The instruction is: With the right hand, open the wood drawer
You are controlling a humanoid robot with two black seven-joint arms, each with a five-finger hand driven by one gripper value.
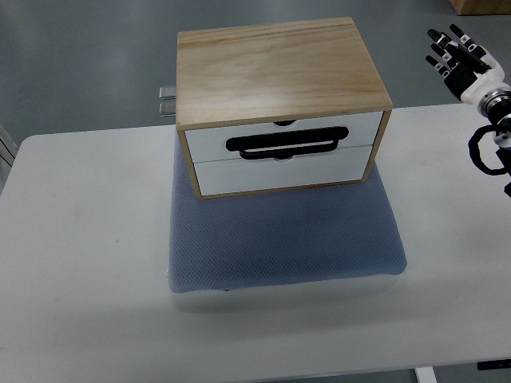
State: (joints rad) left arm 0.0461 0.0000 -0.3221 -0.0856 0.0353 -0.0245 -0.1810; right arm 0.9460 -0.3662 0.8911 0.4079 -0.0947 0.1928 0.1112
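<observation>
A white bench (96, 263) fills most of the view, one rounded corner showing at the far left. A blue-grey padded mat (279, 247) with a fine dotted weave lies flat on it, near the middle. Beyond the bench's far edge lies a grey floor (80, 64), where a small metal bracket (167, 100) shows. A brown cardboard corner (481, 5) sits at top right.

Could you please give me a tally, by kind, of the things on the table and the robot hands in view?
Wooden drawer box: 1
White drawer fronts, upper and lower: 2
Black handle: 1
Blue-grey mat under the box: 1
Right hand, fingers spread, holding nothing: 1
Total: 6
</observation>
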